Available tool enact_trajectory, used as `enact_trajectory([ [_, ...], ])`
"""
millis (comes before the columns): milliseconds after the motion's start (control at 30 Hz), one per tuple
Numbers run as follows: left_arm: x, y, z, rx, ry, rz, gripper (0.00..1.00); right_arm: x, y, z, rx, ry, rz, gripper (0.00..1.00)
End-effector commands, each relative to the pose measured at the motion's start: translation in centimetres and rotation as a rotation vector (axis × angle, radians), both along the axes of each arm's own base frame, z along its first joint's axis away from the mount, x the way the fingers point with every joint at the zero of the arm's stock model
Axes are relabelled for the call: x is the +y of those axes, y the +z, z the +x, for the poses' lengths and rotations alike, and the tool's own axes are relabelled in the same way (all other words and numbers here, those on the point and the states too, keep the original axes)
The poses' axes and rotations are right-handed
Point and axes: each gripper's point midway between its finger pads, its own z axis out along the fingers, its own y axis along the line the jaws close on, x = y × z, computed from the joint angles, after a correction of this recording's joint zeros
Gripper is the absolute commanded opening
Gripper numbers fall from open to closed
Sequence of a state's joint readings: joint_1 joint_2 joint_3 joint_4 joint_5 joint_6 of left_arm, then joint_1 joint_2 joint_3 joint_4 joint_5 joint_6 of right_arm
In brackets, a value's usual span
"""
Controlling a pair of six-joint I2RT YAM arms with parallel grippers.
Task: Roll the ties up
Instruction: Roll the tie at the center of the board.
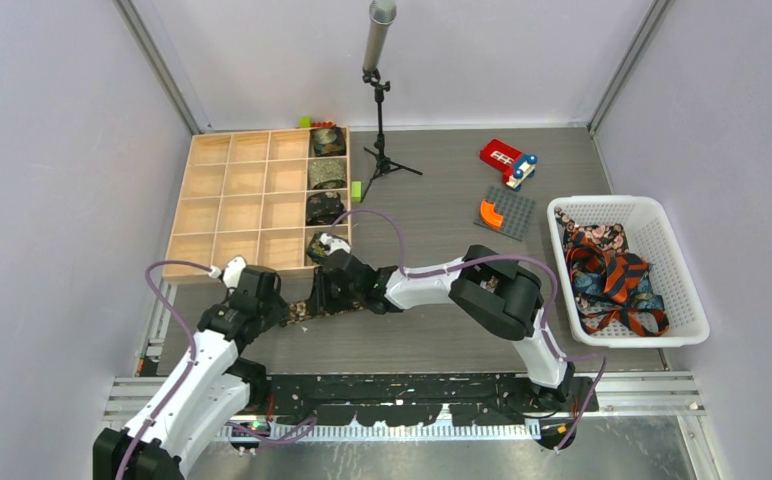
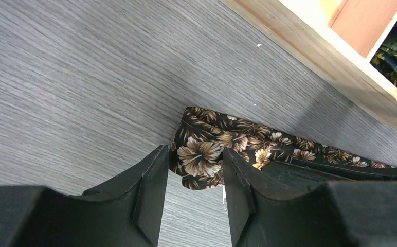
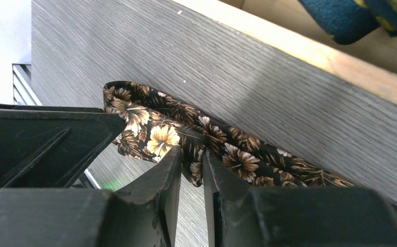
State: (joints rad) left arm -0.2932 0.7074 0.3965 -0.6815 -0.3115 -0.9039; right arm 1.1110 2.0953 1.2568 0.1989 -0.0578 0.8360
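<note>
Grey tabletop [image 1: 432,335] with a wooden grid tray [image 1: 232,205] at back left, rolled ties [image 1: 327,175] in its right column. White basket [image 1: 684,300] at right, heaped with loose ties [image 1: 612,275]. Dark floral tie [image 2: 268,141] flat just before the tray, pinched at a fold by the nearly closed right tool [image 3: 192,154], one end lying between the parted fingers of the left tool [image 2: 195,154].

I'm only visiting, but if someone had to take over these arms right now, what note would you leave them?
Left gripper: open, fingers straddling the end of the floral tie.
Right gripper: shut on that tie farther along.
The tie lies flat before the wooden tray.
Done: four rolled ties in the tray's right column.
Left: roll this one, then the loose ties in the white basket.
</note>
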Motion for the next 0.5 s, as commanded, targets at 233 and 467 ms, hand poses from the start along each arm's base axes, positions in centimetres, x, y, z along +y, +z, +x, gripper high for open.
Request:
enact_trajectory([
  [233,1.3,2.6,1.4,-0.099,0.052,0.051,0.49,-0.5,6.3,0.5,-0.111,0.036,-0.007,0.53],
  [467,2.4,5.1,3.6,-0.059,-0.041,0.189,0.51,-0.4,6.9,-2.8,-0.126,0.088,-0.013,0.51],
])
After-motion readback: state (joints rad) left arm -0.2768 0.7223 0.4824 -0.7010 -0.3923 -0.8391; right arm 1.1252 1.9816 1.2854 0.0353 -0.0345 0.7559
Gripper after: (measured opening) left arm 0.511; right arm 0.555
